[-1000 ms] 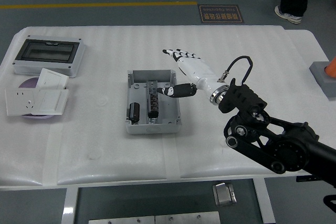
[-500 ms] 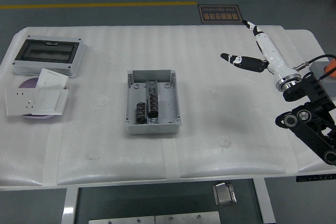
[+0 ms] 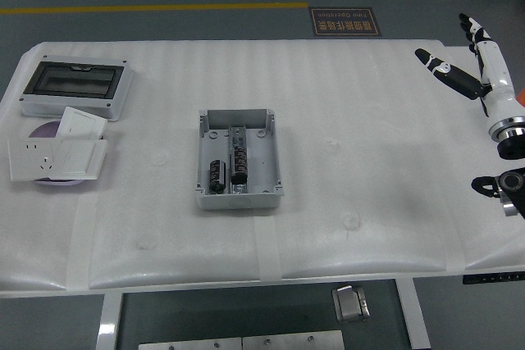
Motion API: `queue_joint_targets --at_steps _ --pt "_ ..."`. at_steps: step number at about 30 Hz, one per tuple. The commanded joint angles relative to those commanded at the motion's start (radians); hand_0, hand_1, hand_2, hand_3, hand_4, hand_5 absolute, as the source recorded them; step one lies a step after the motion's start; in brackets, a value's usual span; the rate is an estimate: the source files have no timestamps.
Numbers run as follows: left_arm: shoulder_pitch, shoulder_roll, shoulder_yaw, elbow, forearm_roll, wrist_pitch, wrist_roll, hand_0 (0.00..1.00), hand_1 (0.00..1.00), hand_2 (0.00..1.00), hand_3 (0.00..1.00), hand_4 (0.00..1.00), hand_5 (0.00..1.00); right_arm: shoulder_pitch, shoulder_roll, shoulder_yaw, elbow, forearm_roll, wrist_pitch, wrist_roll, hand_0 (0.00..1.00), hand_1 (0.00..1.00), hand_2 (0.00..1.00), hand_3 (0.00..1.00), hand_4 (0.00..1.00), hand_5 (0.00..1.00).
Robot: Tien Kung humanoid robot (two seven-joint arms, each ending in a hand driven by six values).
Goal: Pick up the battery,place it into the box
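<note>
Already two batteries lie inside the box; the right hand is empty at the right edge.
Leftward, switch plates (image 3: 57, 149) and a lidded enclosure (image 3: 72, 88) are close together; mid-table, the box (image 3: 238, 161) holds both batteries (image 3: 228, 170); the right hand (image 3: 472, 63) has fingers spread, holding nothing; retreat should clear the table rim.

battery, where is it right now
In the head view two dark batteries lie inside the open grey box at the table's middle, far left of the right hand.
</note>
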Motion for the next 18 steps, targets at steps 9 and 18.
queue_joint_targets --at_steps 9,18 --pt "0.005 -0.003 0.006 0.0 -0.009 0.001 0.006 0.572 0.638 0.513 0.565 0.644 0.012 -0.024 -0.001 0.042 0.002 -0.007 0.004 0.003 0.998 0.998 0.998 0.998 0.97 0.655" --pt "0.008 0.0 0.001 0.0 -0.004 0.002 0.007 0.572 0.637 0.513 0.566 0.641 0.01 -0.031 -0.001 0.051 -0.004 -0.022 0.01 0.001 0.998 0.998 0.998 0.998 0.973 0.636"
